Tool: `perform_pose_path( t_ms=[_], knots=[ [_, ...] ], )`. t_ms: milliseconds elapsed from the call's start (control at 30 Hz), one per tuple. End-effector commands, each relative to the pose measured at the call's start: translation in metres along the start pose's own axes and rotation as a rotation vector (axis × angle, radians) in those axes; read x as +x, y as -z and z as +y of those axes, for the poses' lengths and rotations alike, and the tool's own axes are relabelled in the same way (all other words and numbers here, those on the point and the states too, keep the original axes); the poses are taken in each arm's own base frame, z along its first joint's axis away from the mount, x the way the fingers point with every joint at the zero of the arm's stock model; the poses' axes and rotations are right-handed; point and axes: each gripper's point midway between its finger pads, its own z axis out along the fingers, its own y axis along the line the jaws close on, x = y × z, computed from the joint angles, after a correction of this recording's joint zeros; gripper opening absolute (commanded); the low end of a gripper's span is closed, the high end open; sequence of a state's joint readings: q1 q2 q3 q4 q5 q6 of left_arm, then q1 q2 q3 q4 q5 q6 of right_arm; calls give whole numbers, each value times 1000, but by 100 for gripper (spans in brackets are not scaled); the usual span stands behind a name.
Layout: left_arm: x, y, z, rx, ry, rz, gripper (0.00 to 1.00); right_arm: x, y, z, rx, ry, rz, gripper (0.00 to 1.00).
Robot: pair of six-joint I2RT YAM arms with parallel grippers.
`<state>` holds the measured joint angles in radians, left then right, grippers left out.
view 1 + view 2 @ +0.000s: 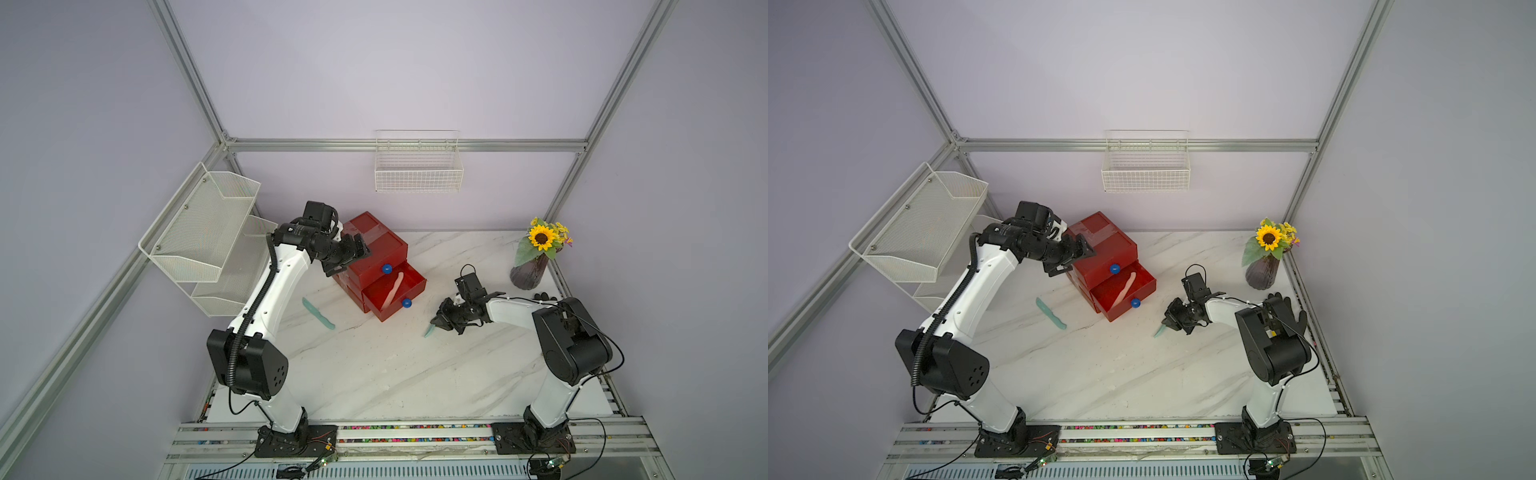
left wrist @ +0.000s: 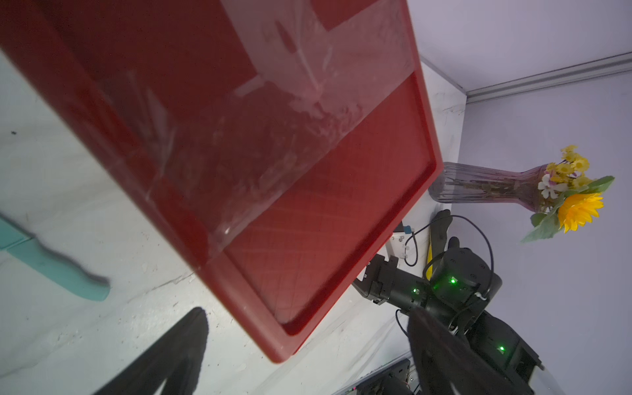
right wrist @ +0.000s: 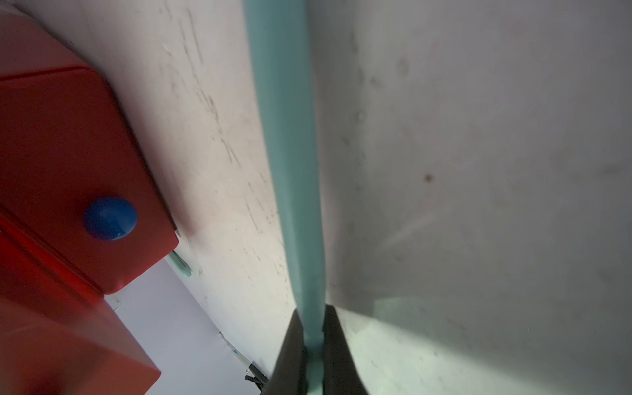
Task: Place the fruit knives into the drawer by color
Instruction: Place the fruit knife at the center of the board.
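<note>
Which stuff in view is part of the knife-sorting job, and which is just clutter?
Job: red cabinet; open drawer; pink knife inside it; teal knife on the table; held teal knife, clamped in right gripper; left gripper, open, by the cabinet.

Lying about: flower vase; wire basket; mesh shelf.

We can read no text, label, brand or number in any view. Faint white marks on the left arm near its wrist are too small for us.
</note>
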<state>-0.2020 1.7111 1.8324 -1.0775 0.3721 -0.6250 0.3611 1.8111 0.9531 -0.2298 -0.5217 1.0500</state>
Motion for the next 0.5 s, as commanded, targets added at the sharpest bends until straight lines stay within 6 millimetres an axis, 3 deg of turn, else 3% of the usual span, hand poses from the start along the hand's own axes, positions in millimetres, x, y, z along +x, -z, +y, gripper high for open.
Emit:
perform_pose_path(
  t_ms=[0,133,267,367,400,467],
  knots=[
    [-17,5,-16,47,-30,-26,89,8,-10,-36,114,-44,62,30],
    [-24,-5,-26,65,-45,-7,85,2,1,-23,92,-15,27,54],
    [-27,-16,-32,78,-59,10,78,-9,28,10,58,63,-51,57],
    [-28,-18,-38,87,-76,9,64,-15,51,37,22,111,-109,48],
    [-29,-18,-38,88,-79,9,56,-16,57,45,7,123,-120,43],
    [-28,-23,-35,80,-79,18,32,-19,66,61,-23,145,-139,24]
  ],
)
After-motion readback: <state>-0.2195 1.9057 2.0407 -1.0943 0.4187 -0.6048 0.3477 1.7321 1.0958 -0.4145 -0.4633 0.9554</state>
